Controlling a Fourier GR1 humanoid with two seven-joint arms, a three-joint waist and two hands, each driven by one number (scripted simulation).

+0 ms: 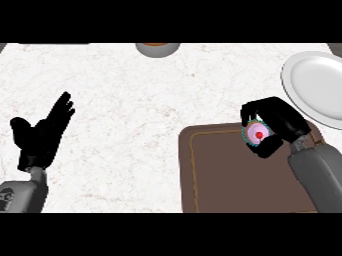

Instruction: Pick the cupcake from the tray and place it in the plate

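Pink cupcake (pixel 257 133) in right hand (pixel 281 116) | brown tray (pixel 226 175) | round plate (pixel 326 90)

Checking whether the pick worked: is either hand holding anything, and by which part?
The right hand is curled round the cupcake, gripping its sides; the left hand is open and holds nothing.

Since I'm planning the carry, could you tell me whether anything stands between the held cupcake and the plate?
Nothing visible does. The right hand is curled round the cupcake over the far edge of the tray; the plate lies just beyond to the right.
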